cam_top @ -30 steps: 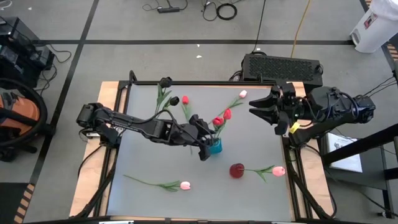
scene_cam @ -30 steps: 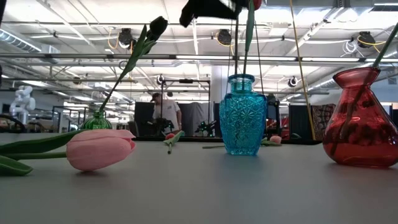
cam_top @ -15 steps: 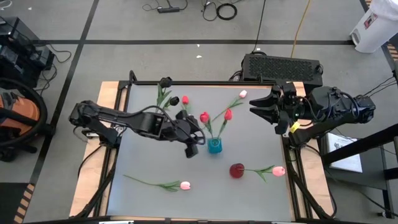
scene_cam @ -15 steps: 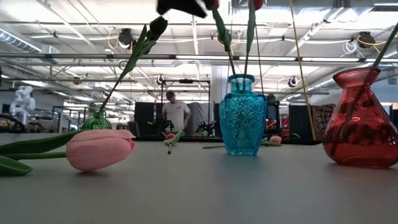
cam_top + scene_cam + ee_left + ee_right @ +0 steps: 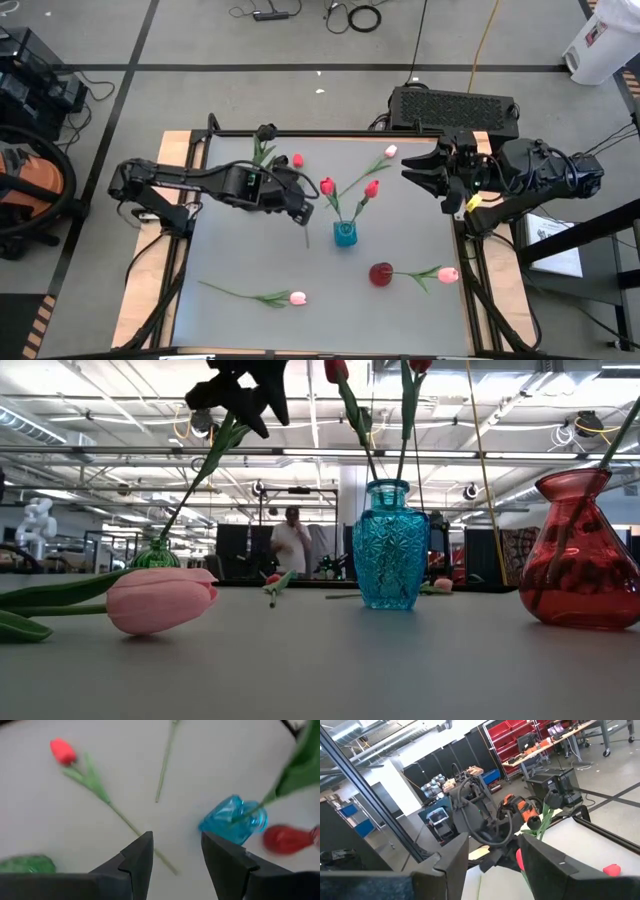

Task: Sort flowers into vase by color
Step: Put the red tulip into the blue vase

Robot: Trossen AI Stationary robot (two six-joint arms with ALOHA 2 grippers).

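Both arms are showing matte black housings with chunky rounded joints. Left arm (image 5: 200, 182) is running slim links and black cabling at its base. Right arm (image 5: 540, 175) is carrying a yellow tag (image 5: 472, 203). Fingers (image 5: 137, 862) are looking dark, wedge-shaped.

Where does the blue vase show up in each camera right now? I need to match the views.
High view: blue vase, mid-table, just right of the left gripper.
Low view: blue vase, right of centre, two stems standing in it.
Left wrist view: blue vase, beyond the open gripper.
Right wrist view: not seen.
Shared landmark: red vase, beside the blue one.
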